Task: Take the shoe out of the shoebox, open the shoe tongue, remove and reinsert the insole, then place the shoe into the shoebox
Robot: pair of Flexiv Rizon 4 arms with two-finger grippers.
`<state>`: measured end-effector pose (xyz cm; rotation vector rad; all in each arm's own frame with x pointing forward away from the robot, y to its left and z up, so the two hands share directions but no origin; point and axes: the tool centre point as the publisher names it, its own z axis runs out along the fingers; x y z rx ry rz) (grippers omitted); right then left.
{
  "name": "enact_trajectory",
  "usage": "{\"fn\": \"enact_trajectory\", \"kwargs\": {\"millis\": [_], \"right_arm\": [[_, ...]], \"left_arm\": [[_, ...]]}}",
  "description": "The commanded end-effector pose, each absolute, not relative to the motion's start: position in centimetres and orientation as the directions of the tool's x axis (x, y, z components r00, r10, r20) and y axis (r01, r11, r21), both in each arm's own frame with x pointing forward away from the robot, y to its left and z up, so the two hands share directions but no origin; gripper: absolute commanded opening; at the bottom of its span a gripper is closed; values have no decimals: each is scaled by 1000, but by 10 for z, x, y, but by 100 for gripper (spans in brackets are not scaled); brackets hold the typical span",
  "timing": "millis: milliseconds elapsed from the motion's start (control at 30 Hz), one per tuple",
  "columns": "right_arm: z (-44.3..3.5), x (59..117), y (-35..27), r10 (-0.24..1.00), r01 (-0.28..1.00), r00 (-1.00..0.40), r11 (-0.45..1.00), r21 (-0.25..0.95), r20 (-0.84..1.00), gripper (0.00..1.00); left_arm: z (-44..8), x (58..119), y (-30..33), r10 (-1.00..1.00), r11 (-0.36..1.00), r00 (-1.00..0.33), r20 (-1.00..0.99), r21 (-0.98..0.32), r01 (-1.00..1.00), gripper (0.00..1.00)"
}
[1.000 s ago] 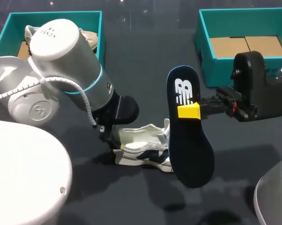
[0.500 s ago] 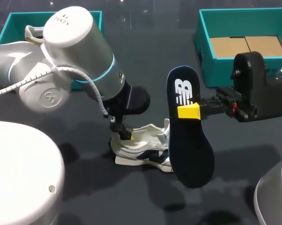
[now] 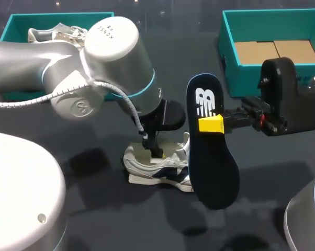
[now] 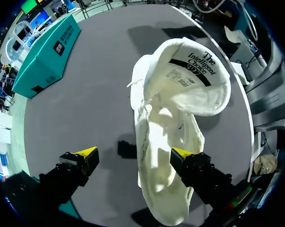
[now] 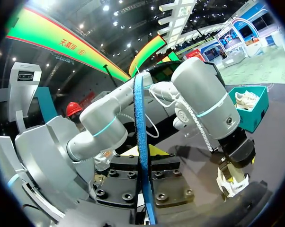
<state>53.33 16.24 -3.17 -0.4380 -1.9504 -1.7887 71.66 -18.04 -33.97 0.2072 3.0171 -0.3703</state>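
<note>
Dark grey table [image 3: 94, 209], matte, lit from above. Nearest: the insole [image 3: 210, 151], dark navy with a white logo near its far end, held off the table, its near end tipped towards the camera and hanging in front of the shoe's right end. The right gripper [image 3: 212, 124] comes in from the right and pinches the insole a little above its middle, one yellow tip flat on the upper face. In the right wrist view the insole [image 5: 142, 156] stands edge-on between the two fingers, both pressed against it, the gripper [image 5: 145, 175] clamped. Just behind and left of the insole, the shoe [image 3: 157, 167] stands upright on the table, white with dark trim. The left gripper [image 3: 155, 149] hangs directly over it, fingers pointing down. In the left wrist view the gripper [image 4: 134, 152] is spread wide: one yellow tip sits over the shoe [image 4: 171, 142], the other over bare table beside it; contact cannot be told. The shoe's opening faces up, printed label on the tongue. Farthest: the left box [image 3: 13, 26], teal, at the far left corner, holds a second shoe [image 3: 53, 34]; the right box [image 3: 241, 78], teal, at the far right, holds flat cardboard [image 3: 275, 51].
</note>
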Motion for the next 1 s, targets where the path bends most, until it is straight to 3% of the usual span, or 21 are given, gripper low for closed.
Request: {"fn": "enact_trajectory", "kwargs": {"millis": [33, 233, 300, 433, 500, 567, 600, 633, 667, 1000], "right_arm": [[-33, 523, 159, -54, 522, -847, 96, 847, 528, 0], [-33, 523, 159, -54, 522, -847, 96, 847, 528, 0], [-33, 523, 159, -54, 522, -847, 96, 847, 528, 0], [-33, 523, 159, -54, 522, -847, 96, 847, 528, 0], [-33, 523, 159, -54, 522, -847, 96, 847, 528, 0], [-33, 523, 159, -54, 522, -847, 96, 847, 528, 0], [-33, 523, 159, -54, 522, -847, 96, 847, 528, 0], [-33, 523, 159, -54, 522, -847, 96, 847, 528, 0], [-33, 523, 159, -54, 522, -847, 96, 847, 528, 0], [-33, 523, 159, -54, 522, -847, 96, 847, 528, 0]], "left_arm": [[-366, 722, -196, 132, 963, -986, -104, -223, 152, 100], [-380, 723, -198, 141, 966, -986, -87, -207, 156, 91], [-382, 723, -198, 143, 966, -986, -84, -203, 158, 79], [-385, 723, -199, 151, 967, -986, -73, -195, 163, 69], [-386, 723, -199, 159, 967, -985, -65, -190, 169, 50], [-387, 723, -199, 166, 966, -985, -58, -191, 174, 42], [-387, 723, -199, 167, 966, -984, -55, -192, 175, 33], [-387, 723, -199, 168, 966, -984, -54, -192, 176, 11], [-387, 723, -198, 170, 966, -984, -53, -191, 177, 0], [-374, 718, -192, 215, 956, -976, -31, -197, 217, 0]]}}
